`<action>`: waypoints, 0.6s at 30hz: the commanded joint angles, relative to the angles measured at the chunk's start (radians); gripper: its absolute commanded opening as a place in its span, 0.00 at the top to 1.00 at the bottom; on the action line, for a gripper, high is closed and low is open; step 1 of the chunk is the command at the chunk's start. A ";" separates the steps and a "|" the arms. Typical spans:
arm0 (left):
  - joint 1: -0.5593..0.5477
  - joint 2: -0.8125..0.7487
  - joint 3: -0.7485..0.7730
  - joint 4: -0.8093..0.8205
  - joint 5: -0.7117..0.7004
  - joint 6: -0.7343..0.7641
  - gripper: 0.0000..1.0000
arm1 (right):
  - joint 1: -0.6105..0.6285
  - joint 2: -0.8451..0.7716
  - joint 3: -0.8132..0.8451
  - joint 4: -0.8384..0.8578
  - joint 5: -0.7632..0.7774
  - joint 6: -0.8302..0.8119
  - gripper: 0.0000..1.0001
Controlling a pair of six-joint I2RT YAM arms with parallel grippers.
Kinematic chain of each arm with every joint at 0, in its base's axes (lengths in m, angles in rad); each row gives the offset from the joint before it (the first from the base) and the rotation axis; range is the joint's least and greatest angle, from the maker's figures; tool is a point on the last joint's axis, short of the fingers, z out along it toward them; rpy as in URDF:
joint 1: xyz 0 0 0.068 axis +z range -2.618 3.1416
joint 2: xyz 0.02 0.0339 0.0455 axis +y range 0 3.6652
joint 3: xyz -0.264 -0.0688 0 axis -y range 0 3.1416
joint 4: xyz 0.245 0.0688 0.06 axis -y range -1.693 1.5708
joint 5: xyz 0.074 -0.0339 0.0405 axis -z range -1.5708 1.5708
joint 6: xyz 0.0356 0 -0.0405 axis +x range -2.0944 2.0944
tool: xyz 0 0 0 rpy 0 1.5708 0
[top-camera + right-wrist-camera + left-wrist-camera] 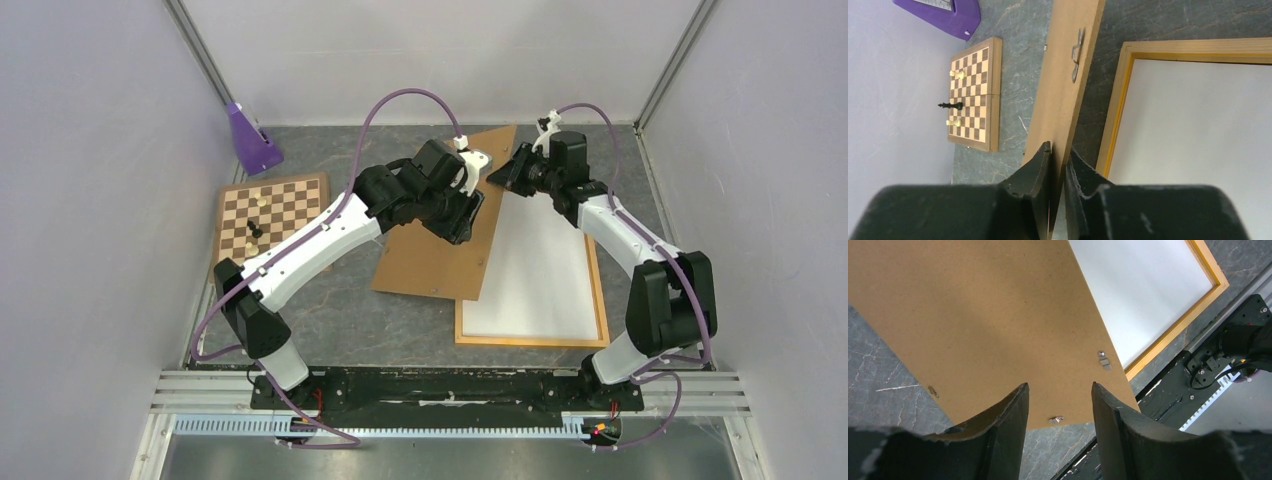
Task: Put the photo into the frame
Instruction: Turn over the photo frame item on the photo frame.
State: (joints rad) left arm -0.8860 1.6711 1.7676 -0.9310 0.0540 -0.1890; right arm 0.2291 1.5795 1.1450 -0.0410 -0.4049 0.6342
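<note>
The light-orange wooden frame (530, 341) lies flat on the right of the table, and a plain white rectangle (540, 265) fills it. No printed photo shows; I cannot tell if the white sheet is its back. A brown backing board (430, 260) with small clips lies slantwise, its right edge over the frame's left rail. My right gripper (497, 175) is shut on the board's right edge (1063, 75), one finger on each face. My left gripper (1059, 395) hovers open over the board (973, 315) with nothing between its fingers (1008, 415). The frame's rail (1173, 330) shows beyond the board.
A brown-and-white chessboard (272, 215) with a few pieces lies at the left. A purple object (252, 142) stands in the far left corner. Grey walls close in both sides and the back. The black base rail (450, 385) runs along the near edge.
</note>
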 commanded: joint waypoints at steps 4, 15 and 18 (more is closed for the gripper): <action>-0.001 -0.083 -0.007 0.040 -0.041 0.051 0.43 | -0.046 -0.076 -0.022 0.107 -0.049 -0.010 0.94; 0.026 -0.166 -0.036 0.073 -0.109 0.130 0.43 | -0.103 -0.147 -0.123 0.199 -0.188 0.028 1.00; 0.048 -0.179 -0.057 0.100 -0.100 0.135 0.43 | -0.128 -0.176 -0.187 0.249 -0.243 0.051 1.00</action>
State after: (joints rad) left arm -0.8631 1.5299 1.7298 -0.8989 -0.0231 -0.1120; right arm 0.1253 1.4769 1.0153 0.0711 -0.5446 0.6804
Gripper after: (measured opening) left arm 0.570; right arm 0.087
